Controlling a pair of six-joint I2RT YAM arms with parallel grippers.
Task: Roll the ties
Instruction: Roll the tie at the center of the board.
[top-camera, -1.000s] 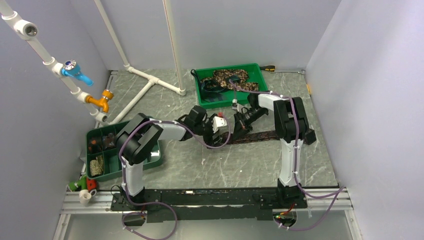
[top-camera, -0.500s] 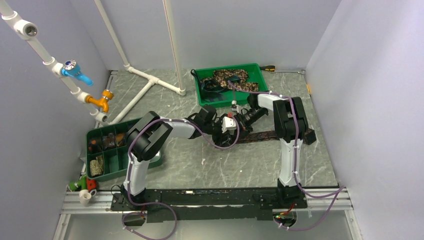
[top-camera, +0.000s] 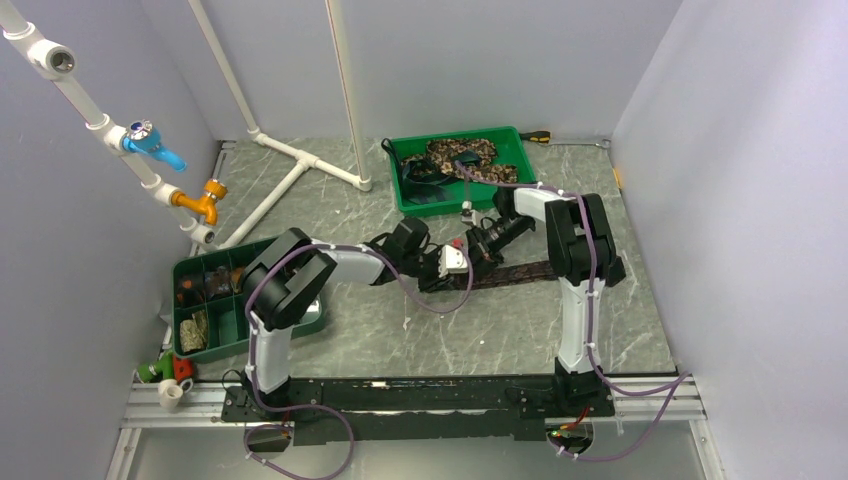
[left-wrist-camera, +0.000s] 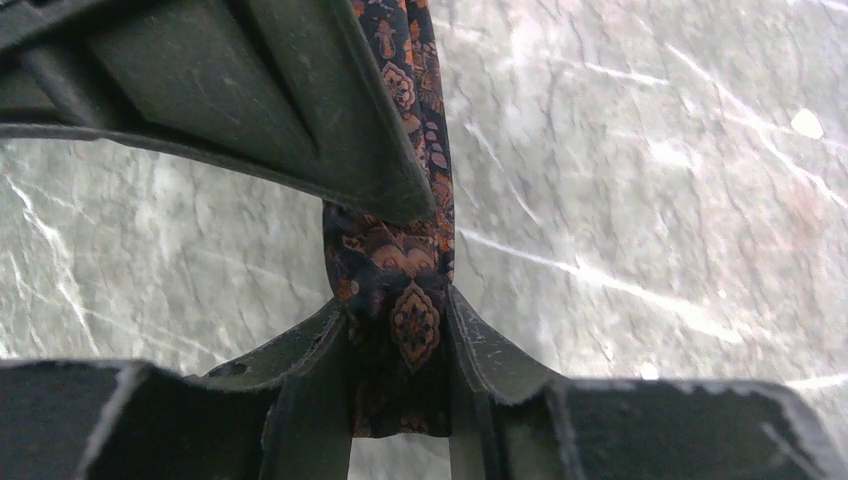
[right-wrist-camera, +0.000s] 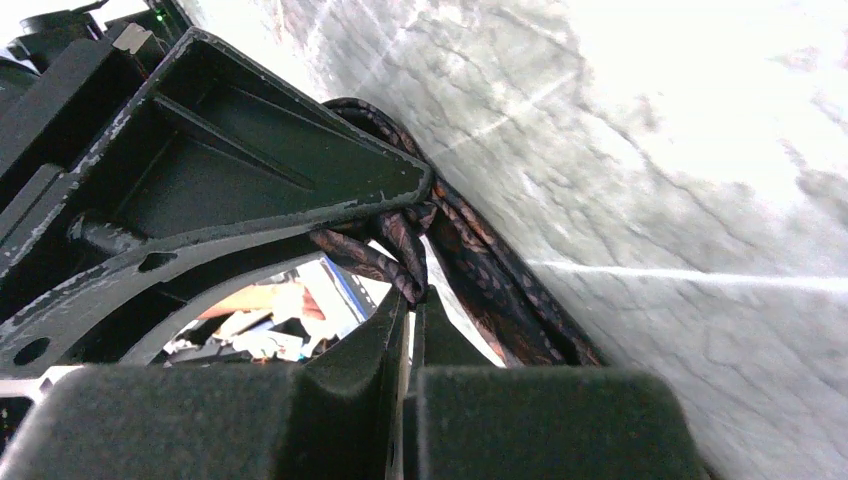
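A dark tie (top-camera: 520, 270) with a fine orange pattern lies stretched across the marble table, running right from the two grippers. My left gripper (top-camera: 458, 262) and right gripper (top-camera: 472, 248) meet at its left end. In the left wrist view the left gripper (left-wrist-camera: 398, 305) is part open around the folded end of the tie (left-wrist-camera: 415, 325), with the strip leading away above. In the right wrist view the right gripper (right-wrist-camera: 411, 295) is shut, pinching a loop of the tie (right-wrist-camera: 480, 270) at its tips. More mottled ties (top-camera: 462, 155) lie in the back tray.
A green tray (top-camera: 515, 140) stands at the back centre. A green compartment tray (top-camera: 200, 270) sits at the left beside the left arm. A white pipe frame (top-camera: 300, 165) crosses the back left of the table. Walls enclose both sides.
My left gripper has moved right to the tie's end and partly closed around it. The right gripper has stayed shut and barely moved.
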